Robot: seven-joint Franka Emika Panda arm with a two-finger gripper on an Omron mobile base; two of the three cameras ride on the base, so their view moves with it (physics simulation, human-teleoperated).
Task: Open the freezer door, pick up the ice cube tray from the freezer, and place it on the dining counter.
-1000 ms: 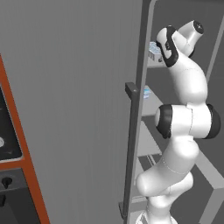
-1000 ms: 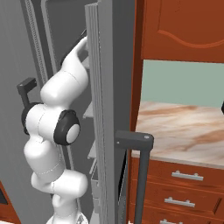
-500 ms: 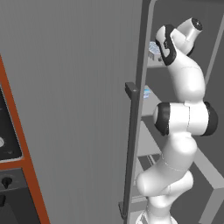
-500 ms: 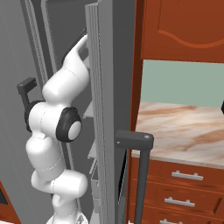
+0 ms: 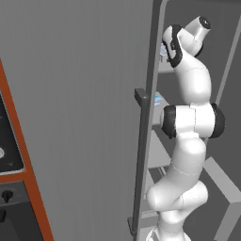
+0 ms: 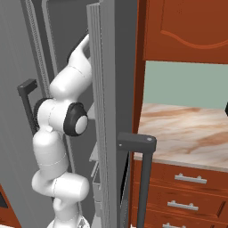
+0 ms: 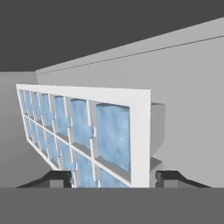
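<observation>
The grey interior of the freezer [image 5: 221, 155] is taking up the scene, its light shelves stepping down behind the arm, while the freezer door [image 5: 75, 117] is standing swung wide with its dark bar handle [image 5: 140, 160] at the edge, leaving room for the arm to reach in. To the right of the appliance, the tan-pink dining counter [image 6: 187, 133] is waiting on its reddish-brown base, well apart from the work. The arm is stretching up to an upper shelf, where the ice cube tray [image 7: 87, 135] is lying; a sliver of it is showing pale blue beside the wrist [image 5: 164, 51]. In the hand view the claw [image 7: 113, 179] is straddling the tray's near end, one fingertip [image 7: 59, 178] at each side. Whether the tips are pressing the rim yet I cannot tell; they are looking set for a squeeze across the narrow width, probably the firmest hold for lifting it out.
</observation>
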